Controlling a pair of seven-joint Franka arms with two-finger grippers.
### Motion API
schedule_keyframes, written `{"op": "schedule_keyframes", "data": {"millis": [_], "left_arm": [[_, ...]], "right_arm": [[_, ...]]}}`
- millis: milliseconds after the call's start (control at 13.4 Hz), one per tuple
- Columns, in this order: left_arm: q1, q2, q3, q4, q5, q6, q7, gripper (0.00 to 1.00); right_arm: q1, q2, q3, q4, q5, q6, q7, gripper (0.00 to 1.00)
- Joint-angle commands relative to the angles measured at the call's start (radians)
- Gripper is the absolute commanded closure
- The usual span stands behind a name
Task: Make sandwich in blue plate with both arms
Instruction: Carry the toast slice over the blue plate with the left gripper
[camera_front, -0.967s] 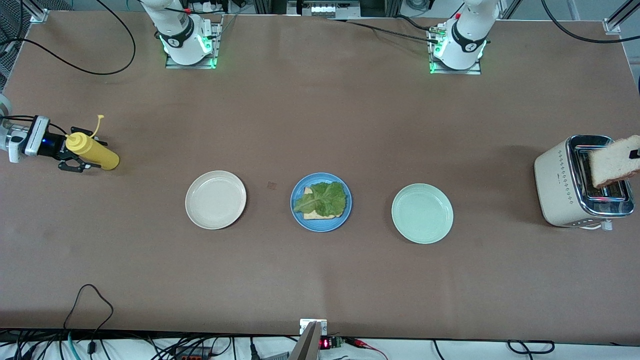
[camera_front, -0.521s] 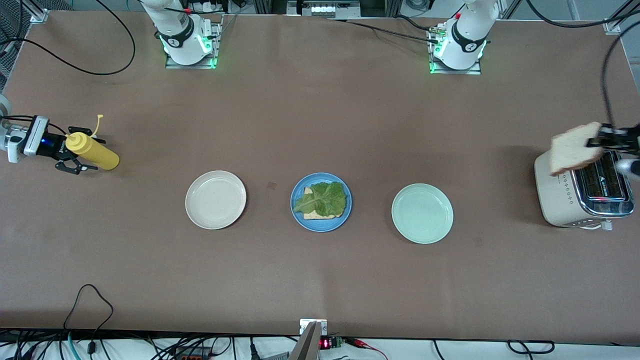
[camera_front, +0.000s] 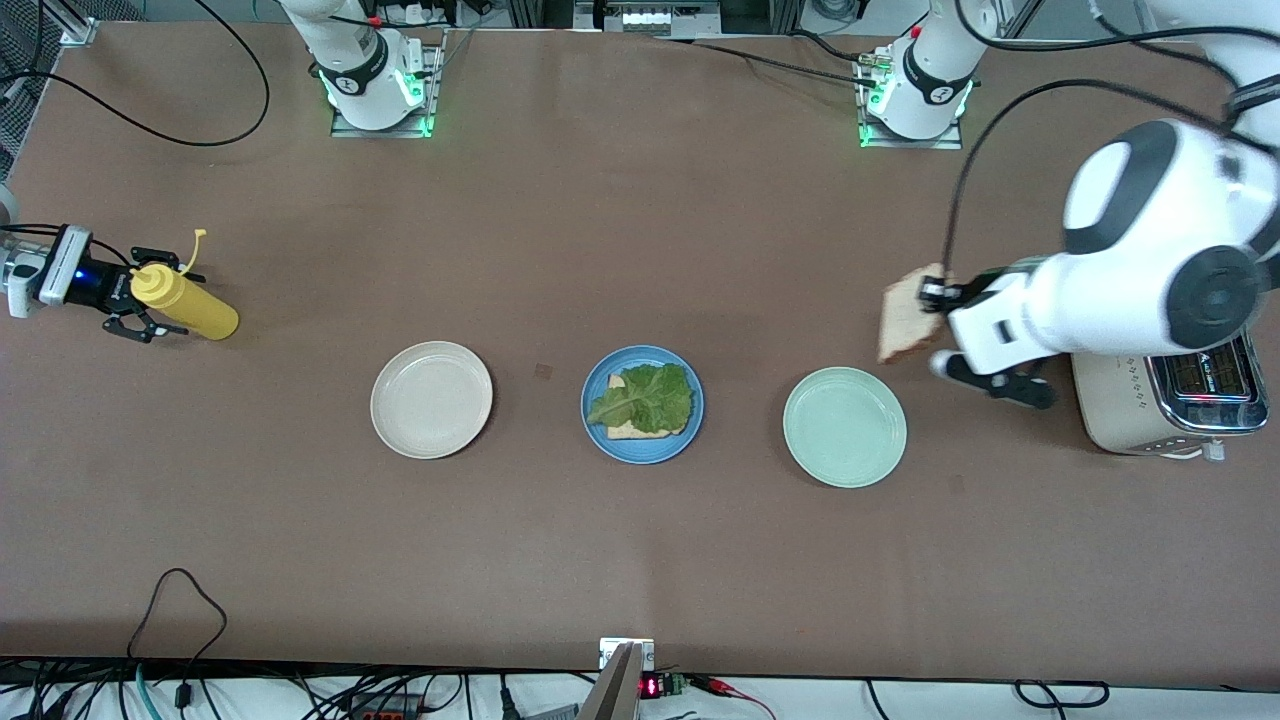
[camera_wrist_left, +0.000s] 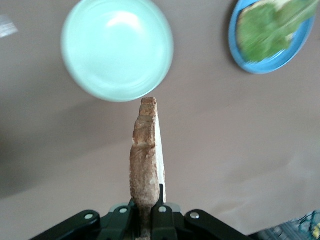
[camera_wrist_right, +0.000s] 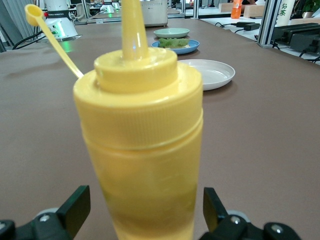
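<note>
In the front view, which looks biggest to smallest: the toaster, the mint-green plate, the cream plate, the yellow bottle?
1. Toaster, though the left arm hides part of it.
2. Mint-green plate and cream plate: look alike, no ranking.
3. Yellow bottle, smallest.

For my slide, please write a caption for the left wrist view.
Left gripper holds a bread slice upright above the table, near the mint-green plate.

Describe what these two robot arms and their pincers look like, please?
Both arms are glossy white with black joint sections. The left arm trails a black cable, and a blue light glows at the right wrist. The left gripper and the right gripper are small, black and two-fingered.
</note>
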Motion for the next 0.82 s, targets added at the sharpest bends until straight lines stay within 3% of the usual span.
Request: {"op": "schedule_keyframes", "data": {"millis": [0, 521, 744], "left_arm": [[-0.123, 0.05, 0.008, 0.007, -0.028, 0.118, -0.104, 0.98], [-0.295, 0.218, 0.005, 0.012, -0.041, 0.487, -0.448, 0.98], [-0.338, 0.27, 0.007, 0.016, -0.17, 0.657, -0.468, 0.97]], "right_arm": [[-0.018, 0.005, 0.004, 0.028, 0.004, -0.026, -0.005, 0.0], [-0.053, 0.004, -0.027, 0.068, -0.019, -0.05, -0.005, 0.0], [-0.07, 0.002, -0.033, 0.086, -0.019, -0.076, 0.0, 0.0]]}}
